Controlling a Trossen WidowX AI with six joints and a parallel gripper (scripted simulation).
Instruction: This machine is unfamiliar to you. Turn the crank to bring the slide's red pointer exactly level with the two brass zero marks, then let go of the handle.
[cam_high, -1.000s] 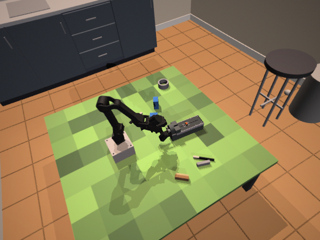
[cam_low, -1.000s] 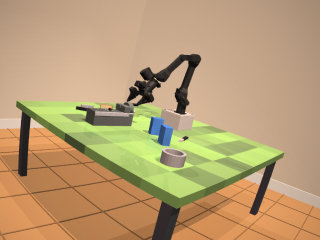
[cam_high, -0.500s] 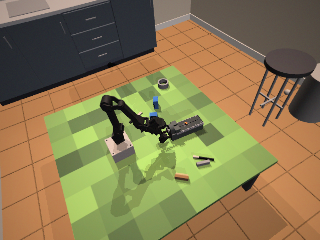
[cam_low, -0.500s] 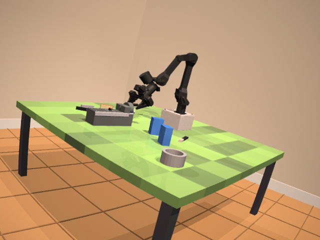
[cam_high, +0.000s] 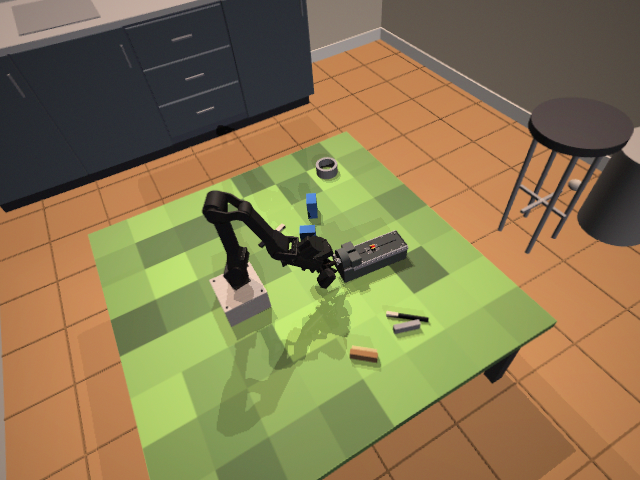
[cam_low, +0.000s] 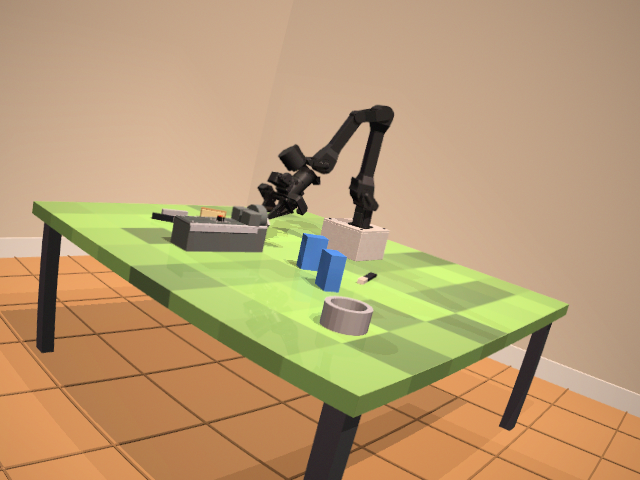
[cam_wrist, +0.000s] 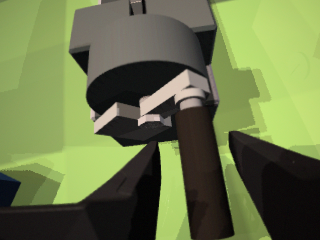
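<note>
The grey machine (cam_high: 376, 261) (cam_low: 222, 238) (cam_wrist: 145, 42) lies on the green table, its crank end facing the arm. The red pointer (cam_high: 372, 247) (cam_low: 220, 217) sits partway along the slot on top; it is out of the wrist view, and its level against the brass marks is too small to tell. The pale crank arm (cam_wrist: 167, 94) carries a dark brown handle (cam_wrist: 205, 170) on the right in the wrist view. My gripper (cam_wrist: 193, 143) is partly open, with one finger on each side of the handle. Gaps show between the handle and both fingertips.
Two blue blocks (cam_high: 311, 206) (cam_low: 330, 270) stand beside the arm, near the machine. A grey ring (cam_high: 326, 174) (cam_low: 345, 319) lies beyond them. An orange block (cam_high: 363, 354), a grey bar (cam_high: 406, 326) and a black-and-white stick (cam_high: 413, 317) lie on the machine's other side.
</note>
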